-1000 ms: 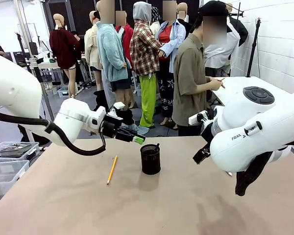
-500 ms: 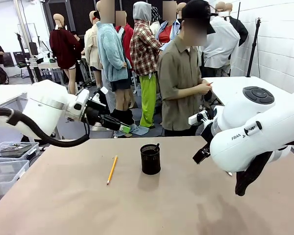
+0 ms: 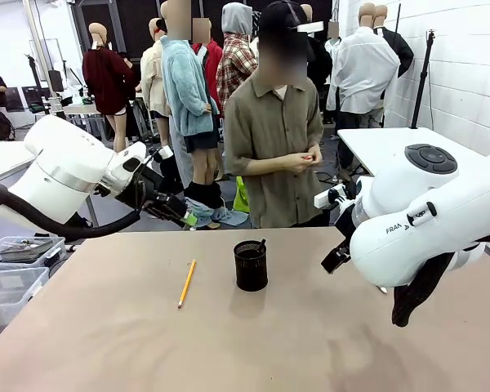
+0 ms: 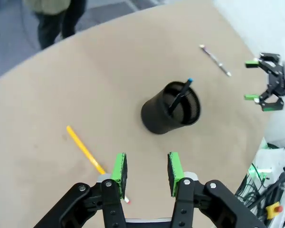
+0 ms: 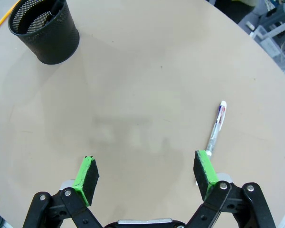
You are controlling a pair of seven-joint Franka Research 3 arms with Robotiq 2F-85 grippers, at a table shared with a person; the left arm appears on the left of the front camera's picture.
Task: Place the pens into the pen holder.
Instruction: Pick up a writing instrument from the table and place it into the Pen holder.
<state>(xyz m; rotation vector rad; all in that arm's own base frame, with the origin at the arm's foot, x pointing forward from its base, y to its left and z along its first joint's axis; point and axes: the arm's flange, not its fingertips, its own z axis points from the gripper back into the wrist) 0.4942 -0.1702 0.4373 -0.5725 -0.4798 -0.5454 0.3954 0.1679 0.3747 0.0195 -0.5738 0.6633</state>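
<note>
Front view, yellow pencil (image 3: 186,283) flat, axis near-to-far, left gripper (image 4: 146,164) and right gripper (image 5: 146,166) spread.

One black mesh pen holder (image 3: 251,265). Three pens: one yellow pen (image 3: 186,283) and one silvery-grey pen (image 5: 216,126) lying on the tabletop (image 3: 106,343), one dark blue-tipped pen (image 4: 180,92) standing inside the holder. One person (image 3: 278,139) across the tabletop.

Tan table (image 3: 106,343) carries pen holder (image 3: 251,267) (black mesh), yellow pencil (image 3: 186,283) and silvery pen (image 5: 216,127).

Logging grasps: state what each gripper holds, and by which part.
Nothing is held. The left gripper and the right gripper are both open and empty.
</note>
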